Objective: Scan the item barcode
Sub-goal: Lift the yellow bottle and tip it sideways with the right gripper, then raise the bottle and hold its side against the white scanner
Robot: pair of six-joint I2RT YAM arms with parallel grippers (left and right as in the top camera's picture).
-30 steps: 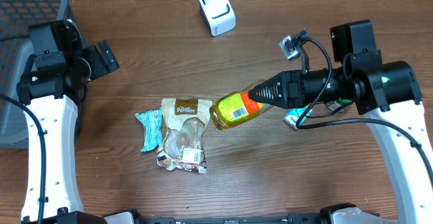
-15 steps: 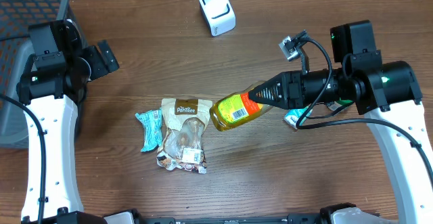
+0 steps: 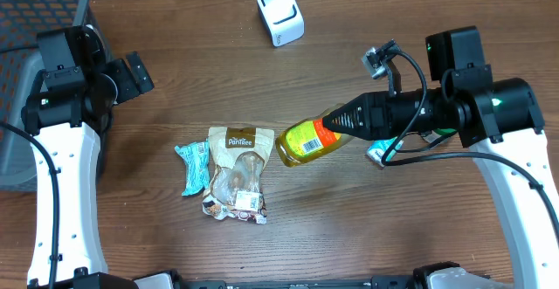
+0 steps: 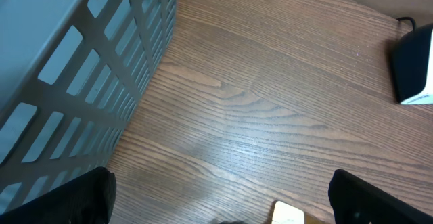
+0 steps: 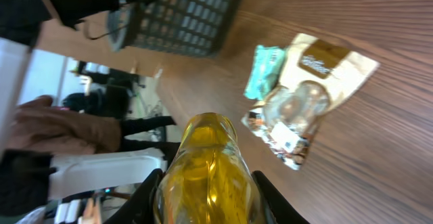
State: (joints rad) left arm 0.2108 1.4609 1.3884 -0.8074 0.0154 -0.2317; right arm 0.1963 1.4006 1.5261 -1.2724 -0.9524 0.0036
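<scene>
Your right claw [image 3: 339, 121] is pinching the bottle [image 3: 301, 142], its body jutting toward 8 o'clock; left claw [image 3: 133, 73] is resting spread.

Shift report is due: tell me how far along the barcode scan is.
Done: right gripper holds the bottle aloft. In hand: bottle hangs by the bags, far from the scanner. Left: present it to the scanner. Left gripper open, idle.
</scene>
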